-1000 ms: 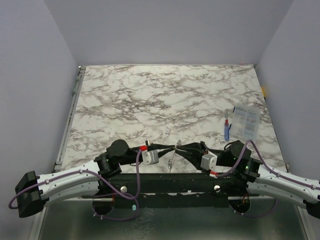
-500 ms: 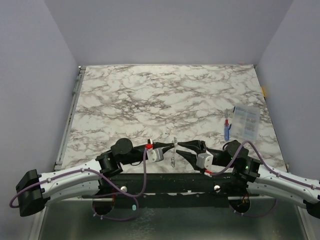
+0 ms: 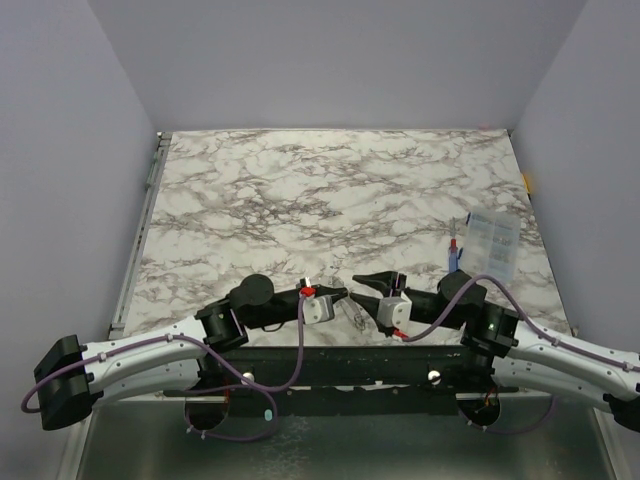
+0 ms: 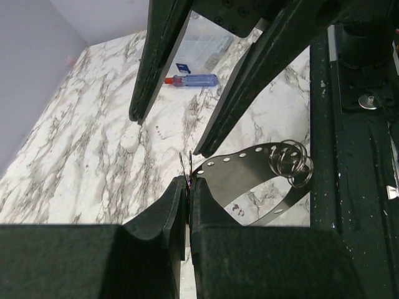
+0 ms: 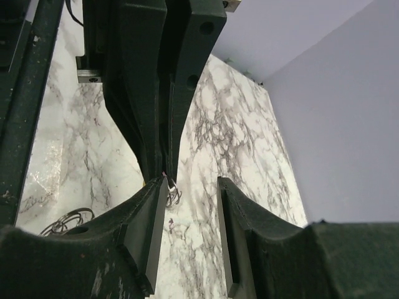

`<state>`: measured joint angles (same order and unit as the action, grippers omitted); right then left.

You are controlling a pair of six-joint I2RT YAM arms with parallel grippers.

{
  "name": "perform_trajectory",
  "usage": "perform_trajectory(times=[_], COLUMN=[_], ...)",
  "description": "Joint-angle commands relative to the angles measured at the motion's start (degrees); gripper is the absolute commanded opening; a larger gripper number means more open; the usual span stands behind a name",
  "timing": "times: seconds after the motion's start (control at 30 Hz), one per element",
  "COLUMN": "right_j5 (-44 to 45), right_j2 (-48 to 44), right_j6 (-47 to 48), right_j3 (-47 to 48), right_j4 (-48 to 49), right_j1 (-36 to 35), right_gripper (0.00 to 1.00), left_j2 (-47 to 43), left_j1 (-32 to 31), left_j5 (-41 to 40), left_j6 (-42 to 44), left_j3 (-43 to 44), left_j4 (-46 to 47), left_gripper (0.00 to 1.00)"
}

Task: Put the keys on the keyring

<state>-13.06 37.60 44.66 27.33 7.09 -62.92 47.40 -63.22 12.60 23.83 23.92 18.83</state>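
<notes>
The table (image 3: 300, 190) carries little; both arms meet well above its near edge, tip to tip.

The right gripper (image 5: 191, 187) stands about half open and has nothing between its fingers. The left gripper (image 4: 189, 182) is pinched tight on a thin bit of metal seen edge-on, with a small wire loop showing just past its tips. I take that to be the keyring (image 5: 173, 194), though it is too small to be sure.

Off the left tips a perforated strip (image 4: 243, 156) curves away to a cluster of coiled rings (image 4: 290, 161). No key shows clearly.

The relation that matters: the keyring lies straight ahead of the right gripper, close by the inner face of one finger rather than centred in the gap. It stands on edge, in line with the left fingers. The right arm is the free one, and any approach must come in flat to that edge.
</notes>
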Motion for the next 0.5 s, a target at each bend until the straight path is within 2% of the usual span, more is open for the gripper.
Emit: perform_trajectory(times=[0.0, 0.47], right_j5=[0.8, 5.7], right_j2=[1.6, 1.0], right_j6=[0.6, 1.7], right_j3=[2.7, 3.3], right_j4=[-5.8, -7.6], right_j1=[-0.1, -0.1], right_gripper=[0.46, 0.47], left_j2=[0.0, 0.6], left_j1=[-0.1, -0.1], left_j5=[-1.0, -0.5], left_j6=[1.0, 2.4], left_j3=[2.2, 2.6], left_j4=[0.0, -1.7], left_gripper=[0.00, 0.00])
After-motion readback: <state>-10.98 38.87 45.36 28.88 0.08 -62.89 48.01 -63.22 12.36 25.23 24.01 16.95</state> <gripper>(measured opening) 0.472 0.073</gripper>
